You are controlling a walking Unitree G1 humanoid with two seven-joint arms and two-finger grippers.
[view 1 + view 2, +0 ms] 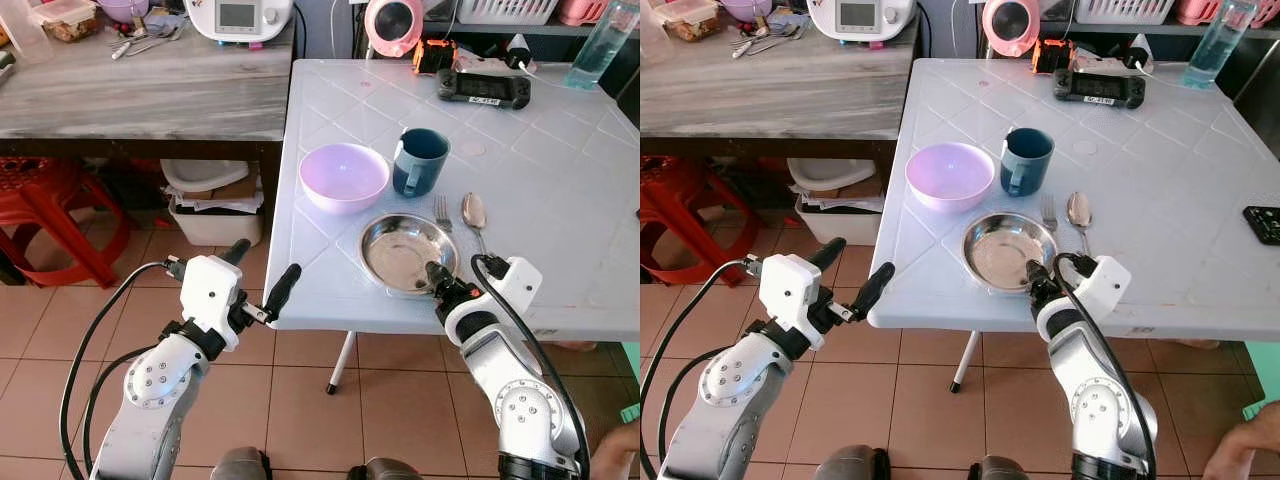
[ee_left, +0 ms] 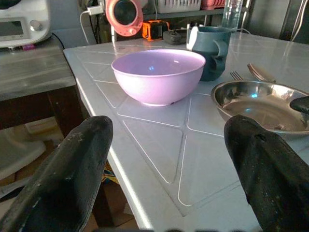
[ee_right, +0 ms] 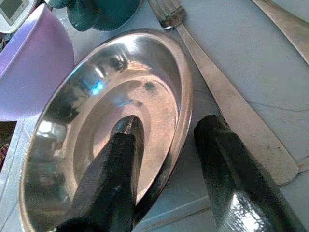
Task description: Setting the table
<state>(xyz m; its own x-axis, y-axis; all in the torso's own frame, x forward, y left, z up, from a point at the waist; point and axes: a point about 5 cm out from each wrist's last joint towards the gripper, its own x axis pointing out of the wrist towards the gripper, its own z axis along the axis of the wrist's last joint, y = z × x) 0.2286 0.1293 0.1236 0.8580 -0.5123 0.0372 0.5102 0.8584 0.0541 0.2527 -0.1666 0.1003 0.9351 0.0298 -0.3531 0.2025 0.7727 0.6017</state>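
Your white table point(image 1: 560, 200) carries the setting, near its front edge; the pink bowl point(image 1: 344, 177) and teal mug point(image 1: 420, 161) stand side by side behind the steel plate point(image 1: 405, 250), with the fork point(image 1: 442, 211) and spoon point(image 1: 474, 213) lying just beside the plate on its right. Your right gripper point(image 3: 166, 145) straddles the plate's near rim, one finger inside the dish and one outside, the fingers part open and not visibly pinching the metal; your left gripper point(image 1: 262, 281) hovers off the table's front corner, fingers spread wide, holding nothing.

Expect the plate to be light, stiff and slick; its thin raised rim looks like the only real purchase, so close squarely across the edge or it may skate on the smooth tabletop and knock the cutlery.

The right wrist view gives you the rim running between the fingers, which the head views blur behind the wrist; the left wrist view shows the bowl and mug from table height; the head views give the black controller point(image 1: 484, 89) and water bottle point(image 1: 602, 45) at the far edge.
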